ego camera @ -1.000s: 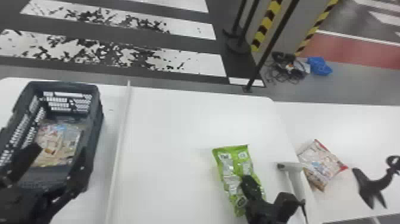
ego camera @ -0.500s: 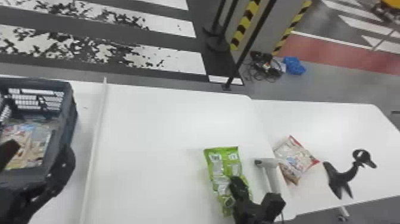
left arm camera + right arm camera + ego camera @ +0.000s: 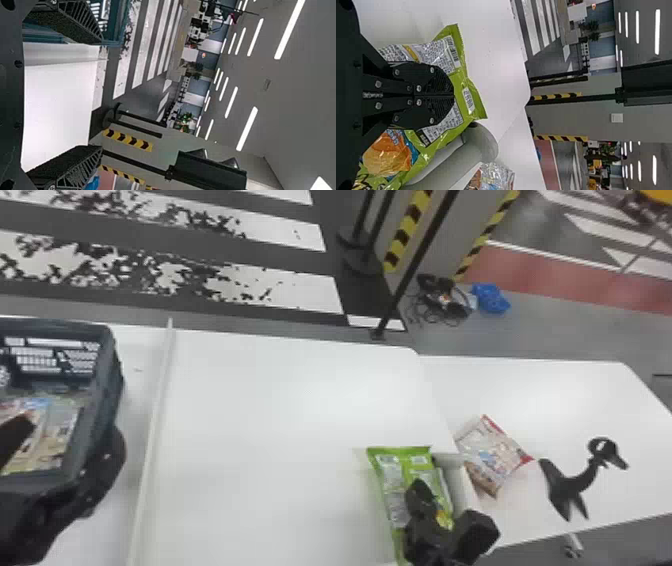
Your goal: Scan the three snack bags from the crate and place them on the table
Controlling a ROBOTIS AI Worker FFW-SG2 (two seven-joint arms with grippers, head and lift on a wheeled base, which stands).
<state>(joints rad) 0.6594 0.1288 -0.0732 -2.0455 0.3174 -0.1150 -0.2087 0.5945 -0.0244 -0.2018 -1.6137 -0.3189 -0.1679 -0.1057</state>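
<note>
Green snack bag [image 3: 392,472] just left of the scanner [image 3: 462,485], long axis running outward from the robot, roughly along the scanner's handle; I have it clenched in the right gripper [image 3: 453,95], the nearer one. Red-and-white bag [image 3: 495,452] lies just right of the scanner; crate [image 3: 106,390] well left, left gripper [image 3: 100,95] there, fingers spread.

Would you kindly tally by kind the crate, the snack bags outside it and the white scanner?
Crate: 1
Snack bags outside it: 2, the green bag and the red-and-white bag
White scanner: 1
Total: 4
</note>
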